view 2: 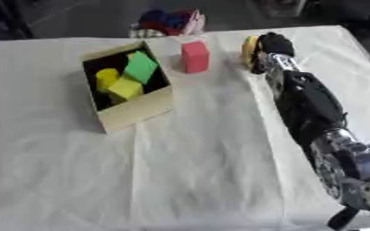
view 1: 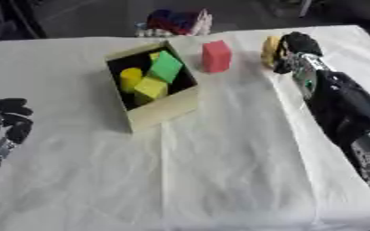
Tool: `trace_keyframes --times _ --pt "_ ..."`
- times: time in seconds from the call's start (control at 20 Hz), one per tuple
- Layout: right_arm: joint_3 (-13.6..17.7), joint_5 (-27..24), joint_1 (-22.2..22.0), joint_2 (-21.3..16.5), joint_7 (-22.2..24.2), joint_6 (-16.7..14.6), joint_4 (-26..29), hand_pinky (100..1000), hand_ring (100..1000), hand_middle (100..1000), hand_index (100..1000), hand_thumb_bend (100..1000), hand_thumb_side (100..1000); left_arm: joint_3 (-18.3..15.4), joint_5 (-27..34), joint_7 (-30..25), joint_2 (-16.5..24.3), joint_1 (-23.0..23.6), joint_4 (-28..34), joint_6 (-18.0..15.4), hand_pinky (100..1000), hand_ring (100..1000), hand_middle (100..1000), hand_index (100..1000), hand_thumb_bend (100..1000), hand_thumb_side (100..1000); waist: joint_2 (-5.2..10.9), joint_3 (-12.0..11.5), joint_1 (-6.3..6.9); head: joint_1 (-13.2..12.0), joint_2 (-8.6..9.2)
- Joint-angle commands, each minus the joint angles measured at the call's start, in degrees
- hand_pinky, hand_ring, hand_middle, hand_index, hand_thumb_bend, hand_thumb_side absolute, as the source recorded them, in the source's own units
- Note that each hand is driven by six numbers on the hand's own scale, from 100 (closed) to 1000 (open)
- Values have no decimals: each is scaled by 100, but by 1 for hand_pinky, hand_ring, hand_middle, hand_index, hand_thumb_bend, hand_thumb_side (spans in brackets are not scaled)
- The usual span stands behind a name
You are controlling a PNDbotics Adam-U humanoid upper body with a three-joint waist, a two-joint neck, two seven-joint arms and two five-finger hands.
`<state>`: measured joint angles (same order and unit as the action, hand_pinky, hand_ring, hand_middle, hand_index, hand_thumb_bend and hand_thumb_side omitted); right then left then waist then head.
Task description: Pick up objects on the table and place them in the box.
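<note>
Four blocks (view 1: 151, 76) boxed (view 1: 163, 109); right hand (view 1: 292, 47) curls on yellow piece (view 1: 270, 51), red block (view 1: 216, 56) beside it remaining.

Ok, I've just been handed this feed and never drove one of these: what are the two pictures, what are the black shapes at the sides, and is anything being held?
Both pictures come from one stereo camera in the robot's head, looking down at the white-clothed table: left eye and right eye, the same moment. The black shapes are the robot's own arms. Its right hand reaches to the far side, against a yellow rounded block; whether the fingers are closed on it cannot be seen. The left hand rests open at the left edge, holding nothing. An open cardboard box already holds a green block, a yellow cylinder, a yellow cube and another yellow piece. A red block stands on the cloth between the box and the right hand.
</note>
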<state>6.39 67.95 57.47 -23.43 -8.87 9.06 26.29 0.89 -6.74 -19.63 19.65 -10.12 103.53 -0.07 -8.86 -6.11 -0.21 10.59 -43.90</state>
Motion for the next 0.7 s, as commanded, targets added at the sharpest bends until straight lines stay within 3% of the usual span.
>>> trace_keyframes --times 0.05,0.2,0.3,0.45,0.7 --pt "128 -618 111 -77 -128 17 11 788 762 699 886 375 632 -53 -6 13 65 -34 118 2 843 686 679 835 451 626 64 -2 39 23 -22" --pt "108 -1511 93 -85 -128 -7 -94 804 802 777 929 387 664 -58 -5 16 70 -30 120 2 844 686 679 835 450 626 58 -8 41 41 -22" --pt "2 -1709 94 -101 -132 -48 -148 812 818 810 945 393 652 -58 -1 19 74 -31 121 3 844 686 679 835 449 626 52 -13 44 59 -22" --pt "-94 -1668 104 -92 -120 -103 -169 818 827 827 951 399 642 -45 9 6 69 -39 122 1 844 687 679 835 448 627 42 -22 58 89 -22" --pt "-151 -1188 98 -44 53 -102 -152 823 828 822 944 392 589 -30 21 -8 61 -57 123 -2 844 686 679 835 447 626 21 -61 86 143 -22"
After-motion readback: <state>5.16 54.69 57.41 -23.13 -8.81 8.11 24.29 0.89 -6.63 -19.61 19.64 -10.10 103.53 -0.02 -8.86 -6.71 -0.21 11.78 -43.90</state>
